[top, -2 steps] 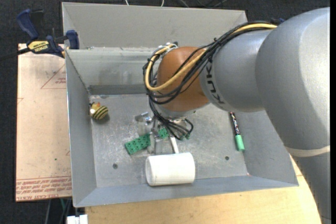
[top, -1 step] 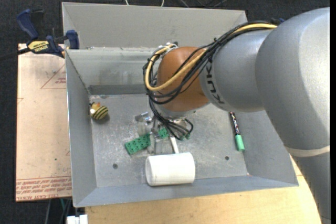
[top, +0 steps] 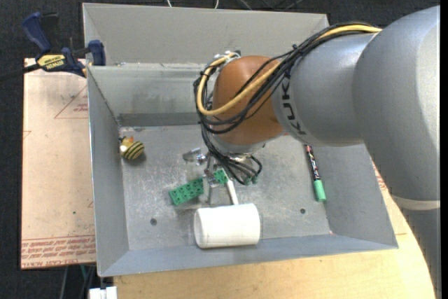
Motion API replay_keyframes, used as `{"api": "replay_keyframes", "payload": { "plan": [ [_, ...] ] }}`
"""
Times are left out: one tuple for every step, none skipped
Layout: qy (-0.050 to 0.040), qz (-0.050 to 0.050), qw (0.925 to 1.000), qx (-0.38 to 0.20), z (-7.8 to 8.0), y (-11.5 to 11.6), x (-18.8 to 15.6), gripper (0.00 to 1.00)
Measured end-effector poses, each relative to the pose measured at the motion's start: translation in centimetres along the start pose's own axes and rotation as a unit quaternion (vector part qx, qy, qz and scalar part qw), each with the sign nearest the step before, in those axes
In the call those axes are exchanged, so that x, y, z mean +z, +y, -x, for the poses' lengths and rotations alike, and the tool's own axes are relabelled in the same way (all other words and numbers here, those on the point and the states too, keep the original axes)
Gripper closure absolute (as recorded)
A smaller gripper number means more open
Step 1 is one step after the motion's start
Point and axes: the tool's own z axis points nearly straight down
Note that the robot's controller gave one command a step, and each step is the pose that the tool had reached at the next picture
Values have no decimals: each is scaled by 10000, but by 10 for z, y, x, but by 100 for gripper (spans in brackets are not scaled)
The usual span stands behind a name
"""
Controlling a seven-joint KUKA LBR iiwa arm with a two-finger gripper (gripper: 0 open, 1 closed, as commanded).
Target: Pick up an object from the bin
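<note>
My gripper (top: 213, 173) hangs low over the middle of the bin floor, mostly covered from above by the arm's orange dome and cables. Right under it lies a green studded brick (top: 186, 192), its left end sticking out toward the front left. A second bit of green (top: 221, 177) shows just to the gripper's right; whether it belongs to the same brick I cannot tell. A white cylinder (top: 227, 226) lies on its side close in front of the gripper, by the bin's front wall.
A small yellow-and-black striped ball-like toy (top: 131, 149) sits at the left near the back wall. A black marker with a green cap (top: 315, 177) lies along the right side. The arm covers the bin's back right.
</note>
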Motion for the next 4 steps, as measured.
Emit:
{"api": "replay_keyframes", "payload": {
  "plan": [
    [-46,-6,10000,-2,3,0,-46,100],
    [-37,-2,10000,1,3,1,-75,100],
    [-27,1,10000,5,3,1,-120,100],
    [-54,-3,10000,6,4,1,-152,100]
  ]
}}
